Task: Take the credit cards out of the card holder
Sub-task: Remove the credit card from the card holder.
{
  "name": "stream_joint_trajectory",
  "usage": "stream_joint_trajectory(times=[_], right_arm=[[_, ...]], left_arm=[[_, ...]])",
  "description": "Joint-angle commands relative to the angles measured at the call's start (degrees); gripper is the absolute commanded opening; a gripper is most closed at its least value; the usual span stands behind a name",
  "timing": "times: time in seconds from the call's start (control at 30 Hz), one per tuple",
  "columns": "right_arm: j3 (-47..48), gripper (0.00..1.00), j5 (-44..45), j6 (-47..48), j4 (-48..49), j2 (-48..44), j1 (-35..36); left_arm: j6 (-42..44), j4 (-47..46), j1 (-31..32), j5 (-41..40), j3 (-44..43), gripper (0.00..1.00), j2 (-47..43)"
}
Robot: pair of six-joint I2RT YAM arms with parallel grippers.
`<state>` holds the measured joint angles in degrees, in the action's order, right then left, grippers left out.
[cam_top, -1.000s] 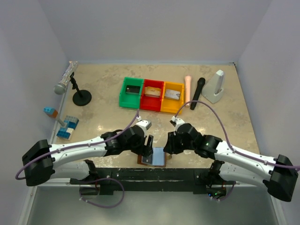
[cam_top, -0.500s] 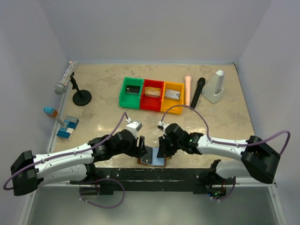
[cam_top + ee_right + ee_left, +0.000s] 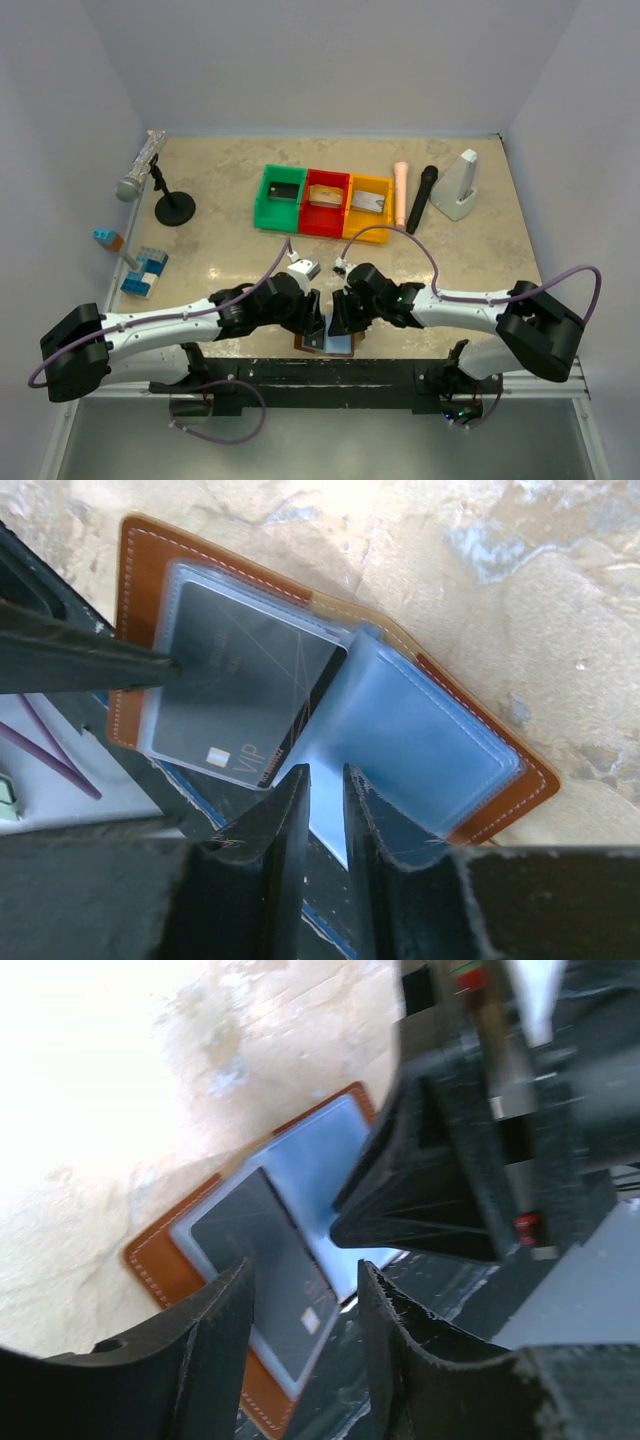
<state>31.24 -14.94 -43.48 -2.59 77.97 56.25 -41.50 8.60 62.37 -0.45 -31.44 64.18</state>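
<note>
Table: marble-look top, fills most of the overhead view. Both arms reach inward and their wrists meet at bottom centre of the frame.

Upper centre, three bins in a row, one card lying in each:
- green bin: dark card
- red bin: tan card
- yellow bin: silvery card

Upper left: microphone on a stand. Left edge: toy blocks.

Card holder lies open at bottom centre of the overhead view, right at the near table edge. Brown side is down, grey-blue lining up. VIP card, dark with a chip, sits inside the clear pocket on the left half in the right wrist view.

Left gripper: jaws spread, nothing between them. It is low over the holder, and the VIP card shows through the gap. In the right wrist view one left finger comes in from the left, tip at the pocket's edge.

Right gripper: jaws nearly together over the flat blue lining on the holder's right half.
</note>
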Motion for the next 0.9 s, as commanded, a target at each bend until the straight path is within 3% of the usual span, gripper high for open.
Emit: stream_joint_trajectory(times=[0.0, 0.23, 0.87], right_arm=[[-0.2, 0.27, 0.3, -1.4, 3.8, -1.1, 0.4], [-0.5, 0.29, -1.1, -3.1, 6.2, -0.1, 0.4], [1.4, 0.31, -3.8, -5.8, 11.0, 6.4, 0.3]], left_arm=[[-1.5, -1.0, -0.1, -4.2, 2.3, 0.48, 0.5], [-4.0, -1.6, -0.1, -6.4, 5.5, 0.40, 2.5], [-6.5, -3.1, -0.1, -8.3, 9.6, 0.35, -1.3]])
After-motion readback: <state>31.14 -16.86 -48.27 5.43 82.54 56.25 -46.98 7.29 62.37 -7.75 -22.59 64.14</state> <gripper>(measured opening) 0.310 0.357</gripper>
